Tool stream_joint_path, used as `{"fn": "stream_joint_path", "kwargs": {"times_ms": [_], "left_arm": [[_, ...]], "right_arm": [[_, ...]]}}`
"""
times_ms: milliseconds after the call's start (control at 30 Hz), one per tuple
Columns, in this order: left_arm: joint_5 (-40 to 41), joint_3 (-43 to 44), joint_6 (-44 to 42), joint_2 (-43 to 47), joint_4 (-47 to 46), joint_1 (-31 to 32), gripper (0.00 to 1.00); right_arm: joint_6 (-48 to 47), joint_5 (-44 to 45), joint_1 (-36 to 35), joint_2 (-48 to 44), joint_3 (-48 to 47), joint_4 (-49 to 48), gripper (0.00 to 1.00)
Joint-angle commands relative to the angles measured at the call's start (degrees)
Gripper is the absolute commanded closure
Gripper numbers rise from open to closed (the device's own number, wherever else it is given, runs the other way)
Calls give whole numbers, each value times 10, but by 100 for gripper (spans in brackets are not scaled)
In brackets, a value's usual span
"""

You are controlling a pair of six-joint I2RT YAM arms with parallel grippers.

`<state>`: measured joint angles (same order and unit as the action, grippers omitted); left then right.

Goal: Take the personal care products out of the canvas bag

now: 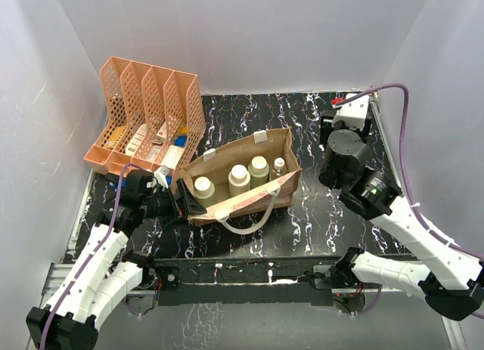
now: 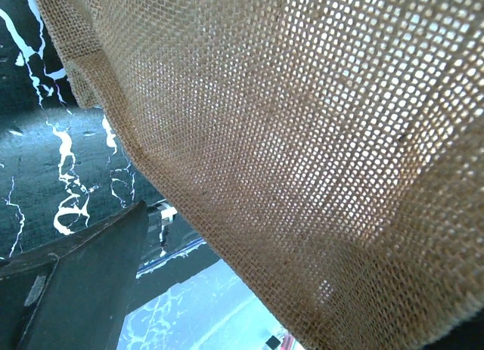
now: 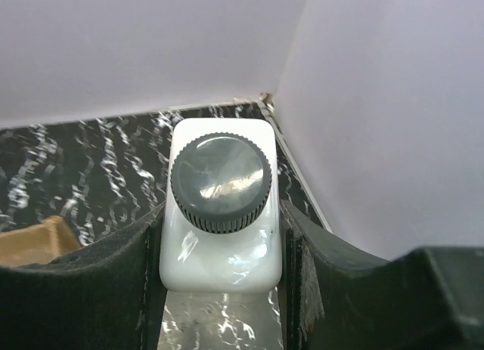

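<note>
We found the overhead view bright and even, lit from above, with the white walls (image 1: 265, 32) washed pale and only short, soft shadows beside the canvas bag (image 1: 249, 201) on the black table (image 1: 325, 214). From the left wrist, light glowed through the bag's weave, and one finger (image 2: 83, 282) of the left gripper (image 1: 184, 201) was dark and blurred. From the right wrist, a dull glare lay on the sharp cap (image 3: 221, 180) of the white bottle (image 3: 219, 263), while the near fingers (image 3: 91, 289) of the right gripper (image 3: 219, 240) were soft.

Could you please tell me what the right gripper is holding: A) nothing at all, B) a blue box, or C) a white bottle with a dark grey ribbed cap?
C: the right wrist view shows the right gripper shut on the sides of the white bottle.
</note>
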<state>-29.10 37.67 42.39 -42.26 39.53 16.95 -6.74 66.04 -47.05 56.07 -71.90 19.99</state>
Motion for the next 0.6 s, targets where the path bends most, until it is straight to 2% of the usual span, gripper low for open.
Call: {"fn": "stream_joint_path", "kwargs": {"times_ms": [0,133,367,567], "left_arm": [[7,22,-8,-6,30,-3,4],[12,31,-10,-5,38,-4,4],[9,27,3,5,31,-3,4],[4,33,1,-2,29,-3,4]], "right_arm": [[15,9,50,-28,52,-120,92],[93,-75,170,3,80,-53,92],[195,-341,422,74,109,-32,92],[209,-396,504,145,126,-95,92]]}}
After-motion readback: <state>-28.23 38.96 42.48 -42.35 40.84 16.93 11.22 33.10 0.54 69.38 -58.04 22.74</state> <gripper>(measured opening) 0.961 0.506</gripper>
